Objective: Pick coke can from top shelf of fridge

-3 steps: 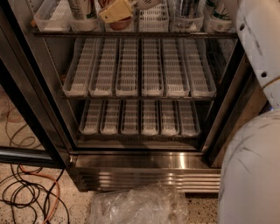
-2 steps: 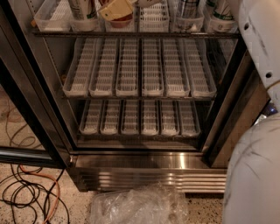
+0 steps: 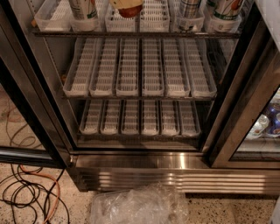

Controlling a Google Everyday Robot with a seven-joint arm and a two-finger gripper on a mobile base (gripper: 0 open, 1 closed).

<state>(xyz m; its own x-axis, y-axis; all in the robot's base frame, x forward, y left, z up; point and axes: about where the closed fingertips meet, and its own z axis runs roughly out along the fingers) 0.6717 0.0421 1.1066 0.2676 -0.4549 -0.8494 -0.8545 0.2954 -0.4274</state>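
Observation:
The fridge (image 3: 140,168) stands open in front of me. Its top shelf (image 3: 135,33) runs along the top edge of the camera view, with white lane trays and drink cans. Only a small red piece of the coke can (image 3: 130,12) shows at top centre. My gripper (image 3: 126,3) shows as a tan part at the frame's top edge, right over the red can and touching it. A white-and-green can (image 3: 83,8) stands to its left. A silver-dark can (image 3: 190,8) and another white-and-green can (image 3: 227,8) stand to its right.
Two can-less racks of white trays (image 3: 140,70) (image 3: 140,118) lie below. My white arm (image 3: 271,13) is at the top right. A glass door (image 3: 258,122) with cans behind it is at right. Cables (image 3: 30,192) and a crumpled plastic bag (image 3: 140,205) lie on the floor.
My white arm has swung out of the right side of the view, uncovering the right glass door. The fridge still sits at the same place in the frame. The tan gripper part stays at the red can.

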